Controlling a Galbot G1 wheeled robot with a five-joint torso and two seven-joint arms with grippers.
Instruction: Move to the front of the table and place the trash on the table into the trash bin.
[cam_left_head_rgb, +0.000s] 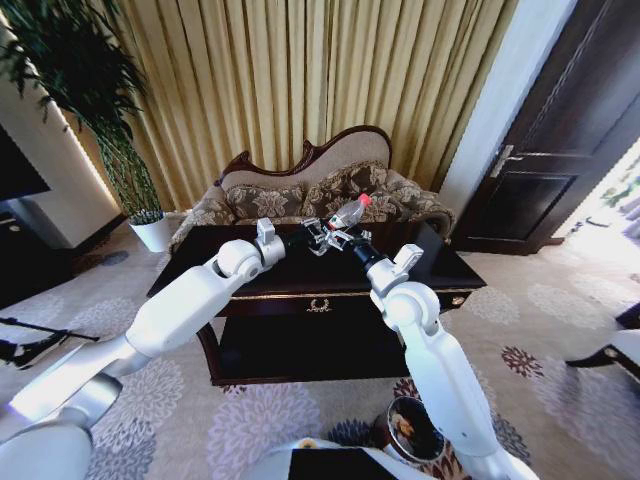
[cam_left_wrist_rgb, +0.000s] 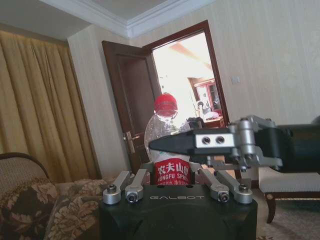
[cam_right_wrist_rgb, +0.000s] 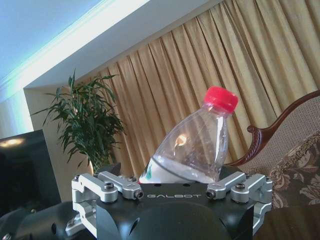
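Two grippers meet above the middle of the table (cam_left_head_rgb: 445, 275) in the head view, the left gripper (cam_left_head_rgb: 316, 237) and the right gripper (cam_left_head_rgb: 343, 238) close together, with the bottle (cam_left_head_rgb: 347, 213) rising tilted from between them, red cap uppermost. The left one carries its weight. The trash bin (cam_left_head_rgb: 413, 430) stands on the carpet before the table, partly behind the right forearm, so the bottle looks lifted for the swing back to it.

From the left wrist, the left gripper (cam_left_wrist_rgb: 177, 172) is clamped around the bottle's labelled middle; the right gripper (cam_left_wrist_rgb: 197, 143) reaches across with fingers spread.

From the right wrist, the bottle (cam_right_wrist_rgb: 196, 145) leans above the right gripper (cam_right_wrist_rgb: 175, 186), whose fingers are open, with the cap clear.
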